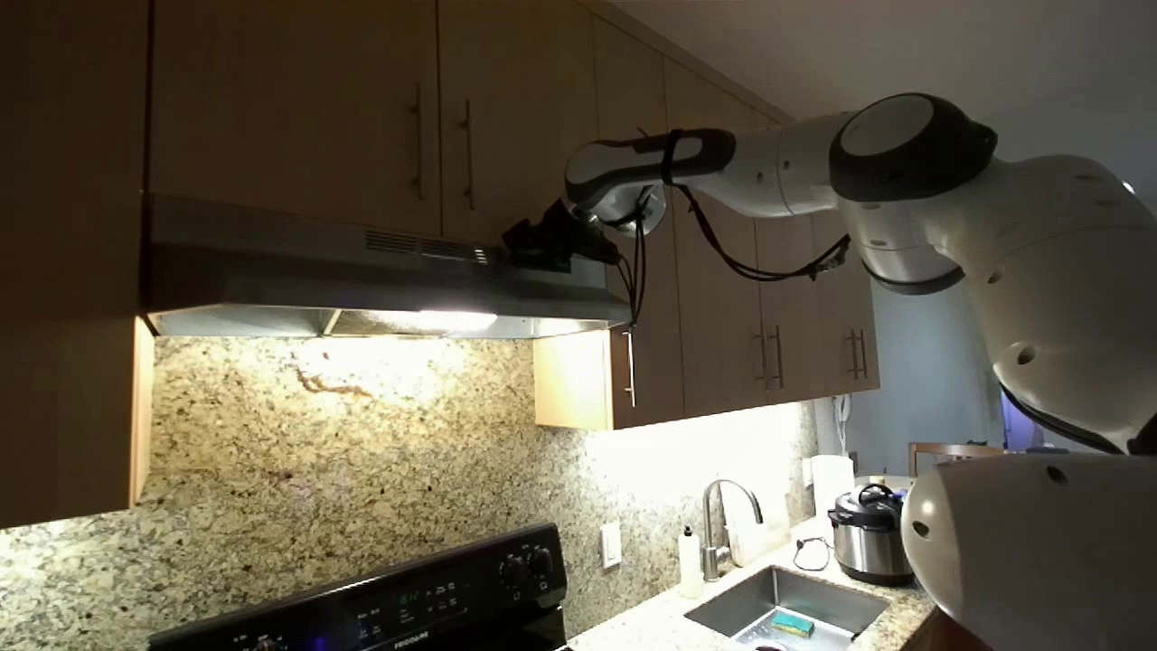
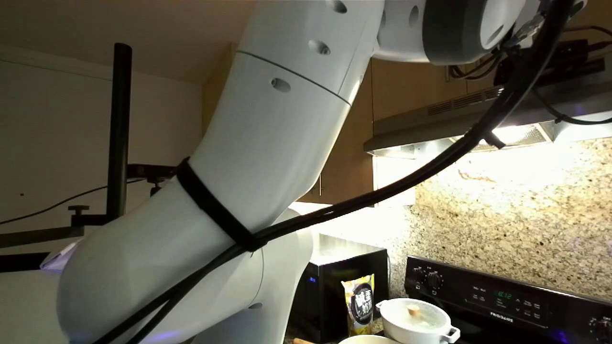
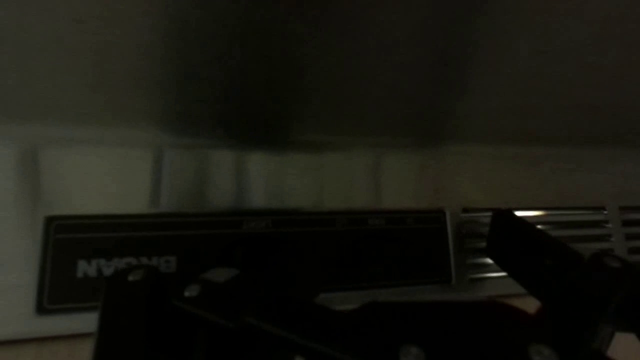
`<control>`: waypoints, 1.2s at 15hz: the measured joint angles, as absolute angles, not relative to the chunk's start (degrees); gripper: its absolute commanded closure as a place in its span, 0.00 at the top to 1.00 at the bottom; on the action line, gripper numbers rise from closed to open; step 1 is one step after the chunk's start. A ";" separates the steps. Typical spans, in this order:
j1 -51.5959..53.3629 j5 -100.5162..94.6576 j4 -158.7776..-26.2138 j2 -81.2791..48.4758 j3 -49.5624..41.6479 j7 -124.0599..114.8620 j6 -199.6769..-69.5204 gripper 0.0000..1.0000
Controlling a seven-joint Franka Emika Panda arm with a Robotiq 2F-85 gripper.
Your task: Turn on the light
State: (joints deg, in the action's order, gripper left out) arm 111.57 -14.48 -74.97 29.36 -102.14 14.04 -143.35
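Overhead, the light [image 1: 452, 321] glows warm yellow from the underside of a grey metal hood [image 1: 298, 271], brightening the speckled stone wall [image 1: 362, 452] behind the stove [image 1: 398, 597]. A white robot arm [image 1: 777, 172] reaches across to the hood's front, its black tool [image 1: 553, 249] poised at the upper face, toward the end nearer the sink [image 1: 827, 592]. The light lies lower than the tool, under the hood behind its front edge and closer to the hood's middle. In the wrist view, the tool is spread, its fingers [image 3: 530, 255] well apart before a dark control panel [image 3: 350, 245] lettered BROAN, upside down, and the vent slots [image 3: 590, 232] next to it; whether they touch the face cannot be made out in the gloom. Below, in an exterior view, a sponge [image 1: 792, 624] lies in the sink, and a steel cooker [image 1: 872, 547] stands on the counter [image 1: 646, 624] just past the sink's corner.
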 measured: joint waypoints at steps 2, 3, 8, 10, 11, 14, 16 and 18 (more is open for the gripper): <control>111.79 -14.48 -74.97 29.36 -102.14 13.44 -143.05 1.00; 111.80 -14.48 -74.96 29.36 -102.14 13.19 -143.04 1.00; 111.70 -14.48 -74.96 29.25 -102.15 12.99 -143.03 1.00; 111.36 -14.54 -75.20 28.90 -102.03 12.94 -143.05 1.00; 111.03 -14.57 -75.47 28.64 -101.81 12.91 -143.17 1.00; 109.39 -14.58 -77.07 26.97 -99.88 12.22 -144.46 1.00; 107.06 -14.58 -78.58 24.49 -97.73 10.45 -145.84 1.00; 103.44 -14.58 -80.07 21.11 -95.38 8.12 -146.26 1.00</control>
State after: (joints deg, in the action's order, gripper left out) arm 103.44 -14.58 -80.07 21.11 -95.38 8.12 -146.26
